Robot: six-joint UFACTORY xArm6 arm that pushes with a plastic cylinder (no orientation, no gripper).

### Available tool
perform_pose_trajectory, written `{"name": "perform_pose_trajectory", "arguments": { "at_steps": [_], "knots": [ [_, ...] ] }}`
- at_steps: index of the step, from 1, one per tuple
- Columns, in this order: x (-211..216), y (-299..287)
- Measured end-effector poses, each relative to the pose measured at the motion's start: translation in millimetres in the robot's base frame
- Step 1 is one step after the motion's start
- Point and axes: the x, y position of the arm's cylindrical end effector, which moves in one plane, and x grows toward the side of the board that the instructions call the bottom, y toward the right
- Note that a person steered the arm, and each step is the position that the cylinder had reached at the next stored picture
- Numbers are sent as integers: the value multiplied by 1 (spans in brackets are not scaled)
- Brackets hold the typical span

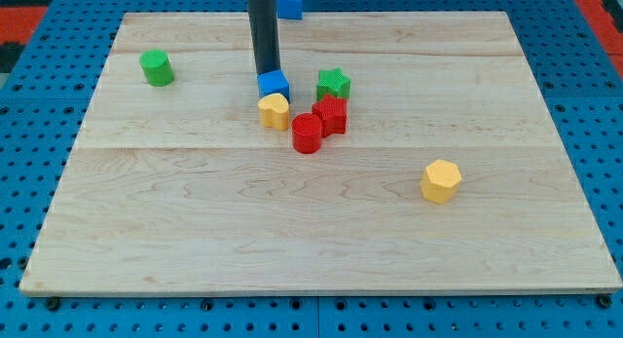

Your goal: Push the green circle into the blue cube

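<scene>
Green circle [156,67] sits far at the view's left, near the counter's [195,231] top-left corner, well apart from everything else. From my tip [268,75] it lies at approx 9 o'clock, w/ open wood between. My tip is touching or just behind the blue cube [274,84], on its 12 o'clock side, so I'm at the target, not at the thing to be pushed. Judgement: tip must get round to the circle's far side, at its 9 o'clock, then drive it toward 3 o'clock.

Cluster next to the cube: yellow block [274,111] at its 6 o'clock, touching or nearly; red cylinder [307,132] and red block [330,115] at 4–5 o'clock; green star [333,83] at 3 o'clock. Second blue block [289,2] off the board at the view's top. Yellow hexagon [441,180] alone, far right.

No containers. No jaws on this rig, only a rod.
</scene>
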Motion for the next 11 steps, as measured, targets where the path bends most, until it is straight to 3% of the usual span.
{"name": "perform_pose_trajectory", "arguments": {
  "at_steps": [1, 3, 4, 5, 7, 10, 11],
  "knots": [
    [-43, -57],
    [-37, -183],
    [10, -166],
    [49, -110],
    [36, -107],
    [48, -30],
    [46, -55]
  ]
}}
